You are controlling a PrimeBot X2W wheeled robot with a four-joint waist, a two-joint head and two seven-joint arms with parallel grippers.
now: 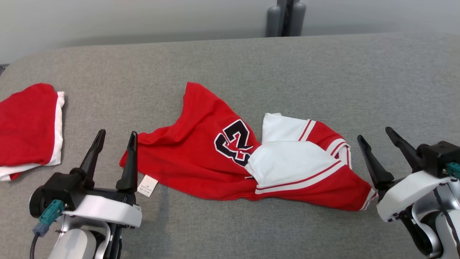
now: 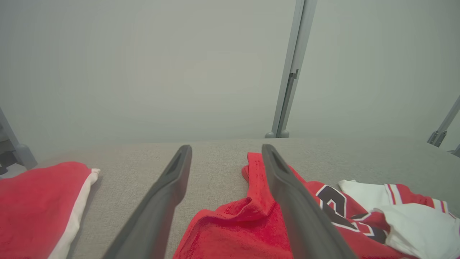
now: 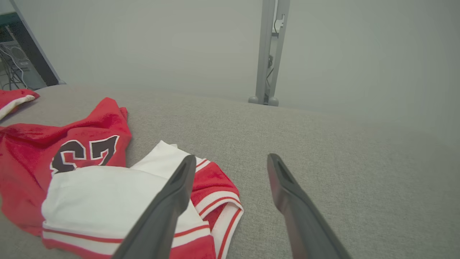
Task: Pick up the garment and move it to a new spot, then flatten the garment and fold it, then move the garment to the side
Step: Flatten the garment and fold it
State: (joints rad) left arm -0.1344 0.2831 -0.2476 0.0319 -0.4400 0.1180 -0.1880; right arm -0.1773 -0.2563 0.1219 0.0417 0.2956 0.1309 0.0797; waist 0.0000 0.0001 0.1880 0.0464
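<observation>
Crumpled red-and-white garment [image 1: 201, 158] lies mid-bench [image 1: 251, 61], closer to the near edge, number patch facing up, white label [image 1: 147, 185] at its left end. Left gripper [image 1: 118, 132] is raised above the near edge, fingers aimed at the far edge, spread wide, empty, inner finger right by the garment's left hem; contact unclear. Right gripper [image 1: 374, 133] is just beside the garment's right end, fingers angled leftward, spread, holding nothing. Folded red piece [image 1: 28, 126] lies at the left edge.

Garment [image 1: 194, 169] spans table [image 1: 323, 72] centre; bare surface behind it and at far right. Folded red pile [image 1: 28, 126] occupies left edge; post [image 1: 285, 18] beyond far edge.
</observation>
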